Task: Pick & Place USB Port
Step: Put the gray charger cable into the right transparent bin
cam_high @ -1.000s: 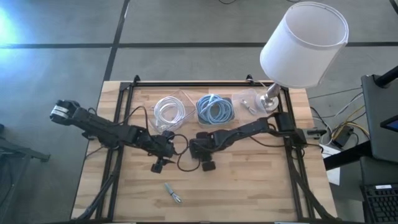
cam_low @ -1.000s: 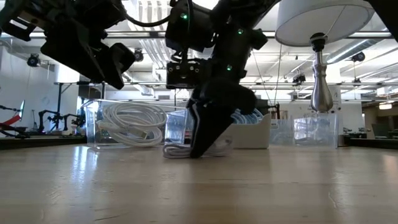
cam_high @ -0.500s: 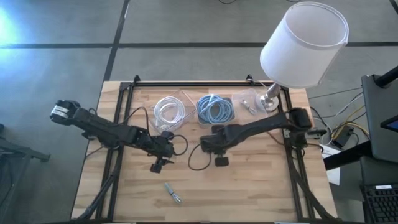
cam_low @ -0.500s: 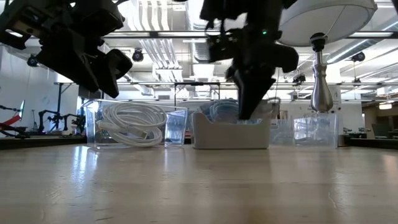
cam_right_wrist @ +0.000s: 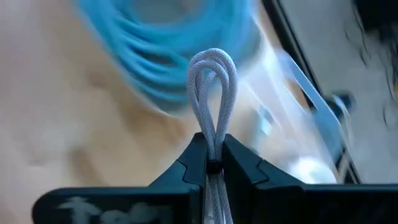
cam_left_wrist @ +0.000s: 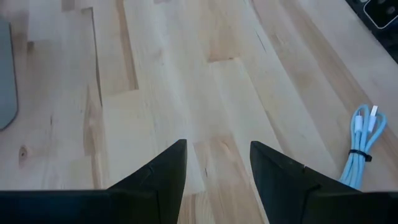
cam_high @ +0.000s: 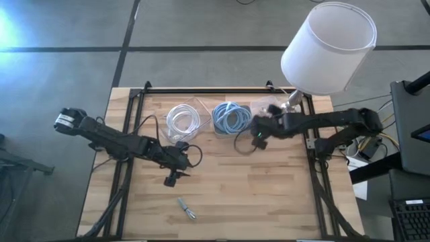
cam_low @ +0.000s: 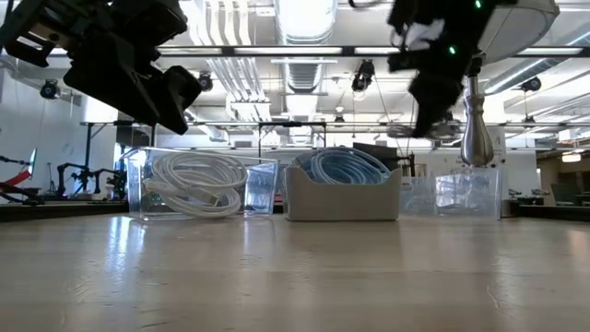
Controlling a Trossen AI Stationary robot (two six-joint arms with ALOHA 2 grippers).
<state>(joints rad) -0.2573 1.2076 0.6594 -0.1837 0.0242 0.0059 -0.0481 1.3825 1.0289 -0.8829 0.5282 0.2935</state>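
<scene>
My right gripper point(cam_high: 259, 134) is raised above the table's far right part, between the tray of blue cables point(cam_high: 232, 117) and the clear bin point(cam_high: 267, 109) beside the lamp. It is shut on a small whitish folded cable point(cam_right_wrist: 212, 87). In the low view, the right gripper point(cam_low: 433, 92) hangs high above the bins. My left gripper point(cam_high: 172, 176) hovers open over bare wood at the table's middle left point(cam_left_wrist: 217, 146). A bundled light-blue cable point(cam_left_wrist: 364, 144) lies flat on the table toward its near edge point(cam_high: 186, 208). My right gripper pinches the whitish cable between its two fingers just below its looped fold point(cam_right_wrist: 213, 134). Two strands lie side by side, and the loop point(cam_right_wrist: 212, 62) sticks out past the fingertips. The cable is lifted clear of the table; the rest of it is hidden behind the fingers.
A clear bin of coiled white cables point(cam_high: 181, 119) stands at the far middle left. The lamp's base point(cam_high: 291, 107) and wide white shade point(cam_high: 328, 47) stand at the far right corner, close to my right arm. Bare wood lies across the near half.
My right gripper has risen from the table's middle, where its fingers were down at the surface, and swung toward the far right corner, still moving near the blue-cable tray and the clear bin. It has closed. My left arm has barely moved.
</scene>
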